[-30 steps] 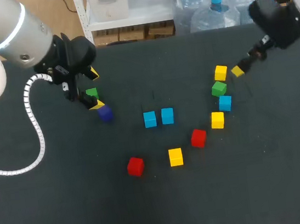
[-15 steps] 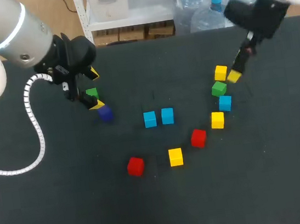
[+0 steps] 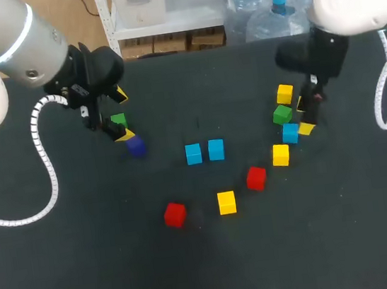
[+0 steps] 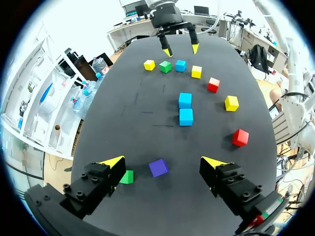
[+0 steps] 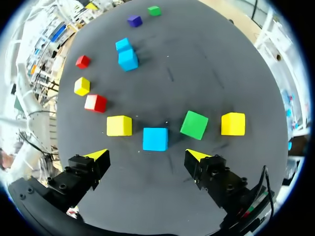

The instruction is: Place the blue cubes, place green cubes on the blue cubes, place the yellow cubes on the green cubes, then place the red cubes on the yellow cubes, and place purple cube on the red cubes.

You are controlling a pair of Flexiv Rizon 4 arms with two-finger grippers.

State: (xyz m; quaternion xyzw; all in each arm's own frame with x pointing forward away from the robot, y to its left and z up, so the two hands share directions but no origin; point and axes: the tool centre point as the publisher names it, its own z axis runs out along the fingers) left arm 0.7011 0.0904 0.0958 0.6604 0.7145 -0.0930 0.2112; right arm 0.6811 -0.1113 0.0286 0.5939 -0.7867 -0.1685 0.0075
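My left gripper point(image 4: 163, 161) hangs open over the purple cube point(image 4: 158, 167), with a green cube point(image 4: 126, 176) beside one finger. In the head view, the purple cube point(image 3: 135, 146) and that green cube point(image 3: 118, 119) lie at the table's left. My right gripper point(image 5: 146, 155) is open just behind a blue cube point(image 5: 155, 138), which sits between a yellow cube point(image 5: 119, 125) and a green cube point(image 5: 194, 124). In the head view the right gripper point(image 3: 304, 116) stands beside this blue cube point(image 3: 290, 132). Two blue cubes point(image 3: 193, 154) point(image 3: 215, 149) sit side by side mid-table.
A yellow cube point(image 3: 285, 94) lies behind the right green cube point(image 3: 282, 113), and another yellow cube point(image 3: 280, 154) lies in front of the blue one. A red cube point(image 3: 256, 177), a yellow cube point(image 3: 226, 202) and a second red cube point(image 3: 175, 214) lie nearer the front.
My right arm has swung in from the right edge, and its gripper has come down beside the blue cube in the right row. The left arm has stayed put.
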